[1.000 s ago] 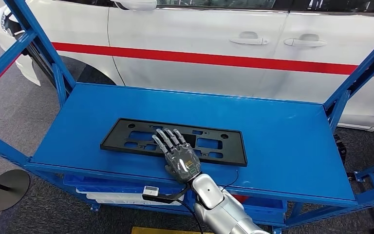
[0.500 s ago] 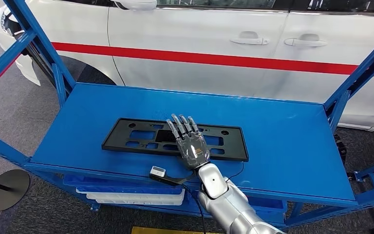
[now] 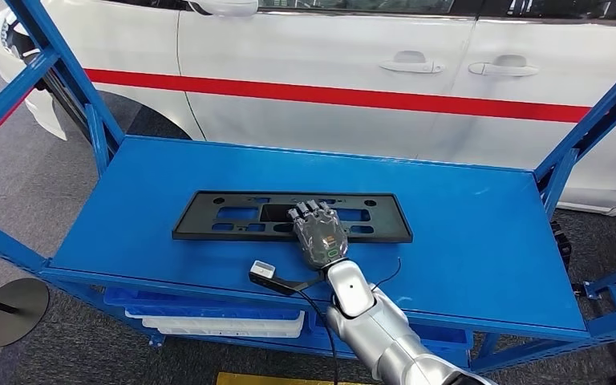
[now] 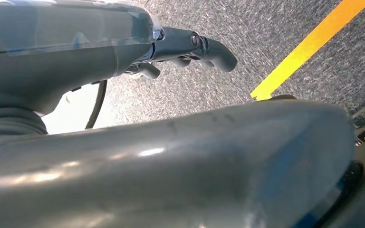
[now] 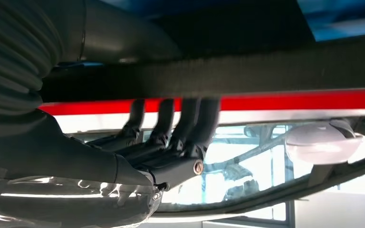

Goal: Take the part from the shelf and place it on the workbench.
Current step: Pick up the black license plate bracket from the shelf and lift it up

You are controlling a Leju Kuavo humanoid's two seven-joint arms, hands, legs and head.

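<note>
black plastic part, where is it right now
In the head view the black plastic part lies flat near the middle of the blue shelf, in front of the white car, with the right hand resting on its right half.

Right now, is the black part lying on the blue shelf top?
Yes, the black part lies flat on the blue shelf under the right hand.

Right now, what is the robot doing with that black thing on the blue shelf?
The robot's right hand is on the black part, a long flat frame with cut-outs lying on the blue shelf. Its fingers curl down onto the frame's middle, but the part looks flat on the shelf, not lifted. The left hand hangs low over the grey floor by a yellow line, holding nothing. A white car with a red stripe is parked behind the shelf.
</note>
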